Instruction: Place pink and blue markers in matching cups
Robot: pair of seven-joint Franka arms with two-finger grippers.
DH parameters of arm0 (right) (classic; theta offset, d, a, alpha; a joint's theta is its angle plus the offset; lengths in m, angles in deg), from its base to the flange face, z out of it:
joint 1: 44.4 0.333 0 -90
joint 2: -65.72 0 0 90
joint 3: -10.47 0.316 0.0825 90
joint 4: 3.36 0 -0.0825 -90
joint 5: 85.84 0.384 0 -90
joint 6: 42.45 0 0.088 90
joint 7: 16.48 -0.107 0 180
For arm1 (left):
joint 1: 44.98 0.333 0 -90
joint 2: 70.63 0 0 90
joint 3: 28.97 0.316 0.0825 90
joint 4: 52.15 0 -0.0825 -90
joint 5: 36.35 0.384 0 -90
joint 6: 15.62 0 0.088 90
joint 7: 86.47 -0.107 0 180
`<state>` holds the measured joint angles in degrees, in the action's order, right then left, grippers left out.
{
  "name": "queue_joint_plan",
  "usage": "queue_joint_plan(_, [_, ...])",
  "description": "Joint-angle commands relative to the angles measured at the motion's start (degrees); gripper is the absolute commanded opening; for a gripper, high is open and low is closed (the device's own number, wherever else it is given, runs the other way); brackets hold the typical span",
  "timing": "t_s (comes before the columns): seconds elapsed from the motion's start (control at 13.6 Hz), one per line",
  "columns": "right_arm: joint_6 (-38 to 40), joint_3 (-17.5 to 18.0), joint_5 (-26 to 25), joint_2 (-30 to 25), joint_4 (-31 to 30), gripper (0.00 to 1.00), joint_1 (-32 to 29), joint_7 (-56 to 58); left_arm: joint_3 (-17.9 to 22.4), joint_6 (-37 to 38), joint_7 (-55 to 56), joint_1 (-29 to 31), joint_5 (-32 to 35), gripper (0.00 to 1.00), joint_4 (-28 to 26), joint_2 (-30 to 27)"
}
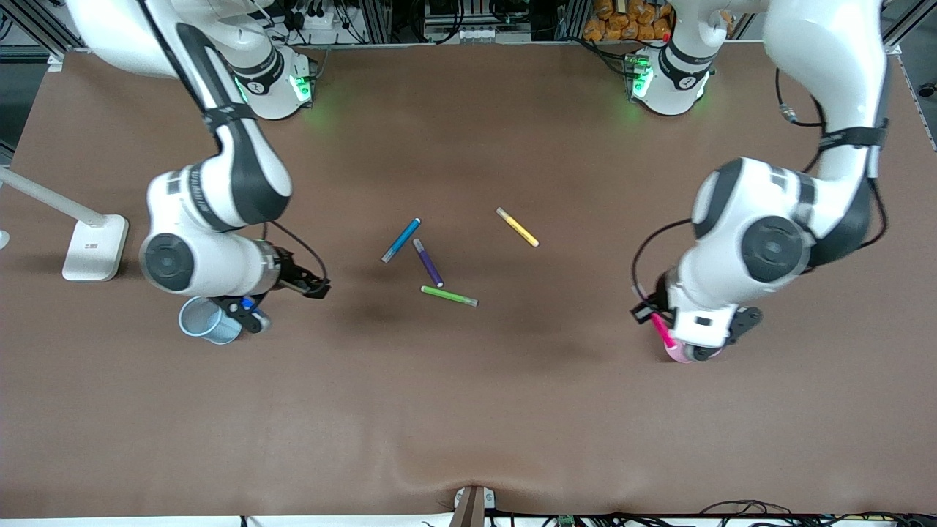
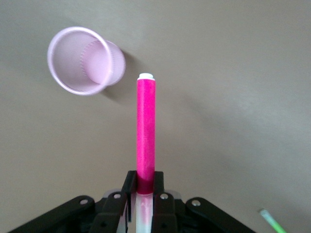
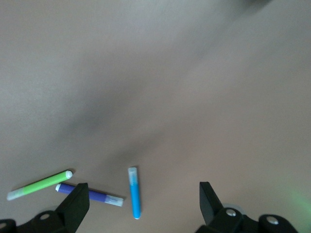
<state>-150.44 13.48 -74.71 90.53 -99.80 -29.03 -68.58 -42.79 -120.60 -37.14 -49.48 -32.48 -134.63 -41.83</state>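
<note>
Grippers work at the table's two ends: the right gripper (image 1: 252, 311), fingers spread and empty, hangs beside the blue cup (image 1: 208, 320), while the blue marker (image 1: 401, 240) lies mid-table among the purple, green and yellow pens. The left gripper (image 2: 143, 187) clamps the pink marker (image 2: 146, 128) just beside the pink cup (image 2: 85, 60), probably lining up a drop. No writing is legible.

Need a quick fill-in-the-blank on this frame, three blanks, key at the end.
1. The left gripper is shut on the ____ marker.
2. The right gripper has its jaws ____.
3. The blue marker lies on the ____, beside the purple pen.

Missing words: pink; open; table
</note>
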Motion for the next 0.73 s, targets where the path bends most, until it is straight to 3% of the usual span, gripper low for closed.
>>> queue_joint_plan(0.0, [-7.82, -0.37, 0.91, -1.17, -6.11, 1.00, 4.74, -5.89, -0.51, 2.58, -4.67, 3.70, -1.84, 0.00, -1.10, -0.51])
queue_joint_plan(0.22, [-16.26, -0.37, 0.91, -0.99, -12.00, 0.95, 6.50, -6.08, -0.51, 3.21, -12.04, 8.62, -6.66, 0.00, -1.45, 0.45])
queue_joint_plan(0.44, [-21.80, -0.37, 0.91, -0.73, -15.70, 0.69, 8.43, -6.08, -0.51, 4.51, -15.40, 12.05, -11.33, 0.00, -1.80, 1.95])
queue_joint_plan(0.66, [-26.64, -0.37, 0.91, 0.76, -17.46, 0.54, 10.19, -8.18, -0.51, 4.96, -16.81, 13.64, -13.45, 0.00, -1.81, 3.62])
